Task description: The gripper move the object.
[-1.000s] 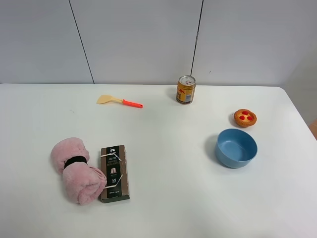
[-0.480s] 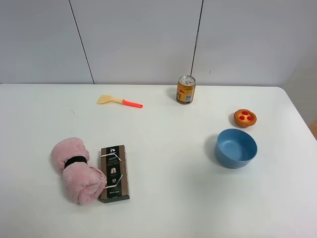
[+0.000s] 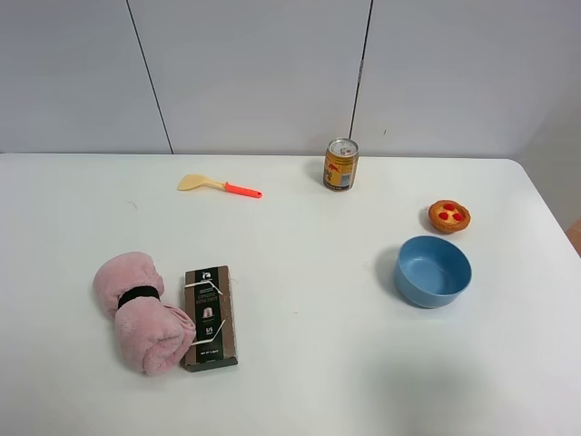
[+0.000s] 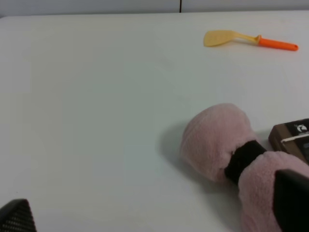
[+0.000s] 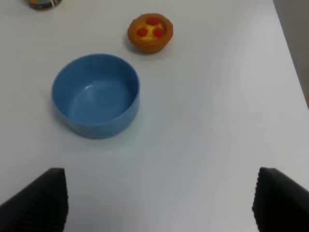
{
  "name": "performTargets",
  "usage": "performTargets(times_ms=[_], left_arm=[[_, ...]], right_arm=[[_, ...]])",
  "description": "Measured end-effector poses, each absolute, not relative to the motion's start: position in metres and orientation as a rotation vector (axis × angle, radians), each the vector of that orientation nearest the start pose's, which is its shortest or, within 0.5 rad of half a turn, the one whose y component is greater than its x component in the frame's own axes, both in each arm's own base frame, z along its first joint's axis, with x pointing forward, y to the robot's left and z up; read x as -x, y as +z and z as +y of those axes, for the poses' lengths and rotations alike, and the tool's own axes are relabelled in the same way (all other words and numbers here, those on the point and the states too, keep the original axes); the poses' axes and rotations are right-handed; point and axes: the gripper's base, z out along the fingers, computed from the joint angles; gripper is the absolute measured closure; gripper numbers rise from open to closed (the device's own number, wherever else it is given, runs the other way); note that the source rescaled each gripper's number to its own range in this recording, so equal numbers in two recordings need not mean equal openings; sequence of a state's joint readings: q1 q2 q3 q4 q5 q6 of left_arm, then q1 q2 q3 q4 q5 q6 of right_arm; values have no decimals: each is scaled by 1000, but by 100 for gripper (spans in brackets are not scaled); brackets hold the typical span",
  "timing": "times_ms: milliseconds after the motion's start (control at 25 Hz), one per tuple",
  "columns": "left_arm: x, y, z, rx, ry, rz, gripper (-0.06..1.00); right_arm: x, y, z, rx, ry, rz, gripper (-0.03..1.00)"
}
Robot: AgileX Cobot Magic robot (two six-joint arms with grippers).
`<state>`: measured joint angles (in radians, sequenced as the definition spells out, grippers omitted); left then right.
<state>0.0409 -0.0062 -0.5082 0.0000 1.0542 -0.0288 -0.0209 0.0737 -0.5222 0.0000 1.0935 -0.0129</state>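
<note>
The pink rolled towel (image 3: 141,312), cinched by a black band, lies at the table's front left, touching the dark brown box (image 3: 210,317) on its right. It also shows in the left wrist view (image 4: 227,150), in front of my left gripper (image 4: 154,212). That gripper is open and empty, with one fingertip (image 4: 292,200) over the towel's near end and the other well apart from it. My right gripper (image 5: 159,195) is open and empty above bare table, short of the blue bowl (image 5: 95,94). Neither gripper shows in the exterior view.
A yellow spatula with an orange handle (image 3: 218,186) lies at the back left. A drink can (image 3: 340,163) stands at the back centre. A small orange tart (image 3: 448,216) sits behind the blue bowl (image 3: 433,271) on the right.
</note>
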Motion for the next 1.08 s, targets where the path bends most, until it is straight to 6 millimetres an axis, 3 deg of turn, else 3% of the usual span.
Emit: performTargets(times_ms=[240, 1080], left_arm=[[7, 280, 0, 70, 8, 2022, -6], [7, 280, 0, 70, 8, 2022, -6]], right_arm=[[6, 276, -1, -8, -19, 2064, 30], [5, 276, -1, 13, -2, 2049, 30]])
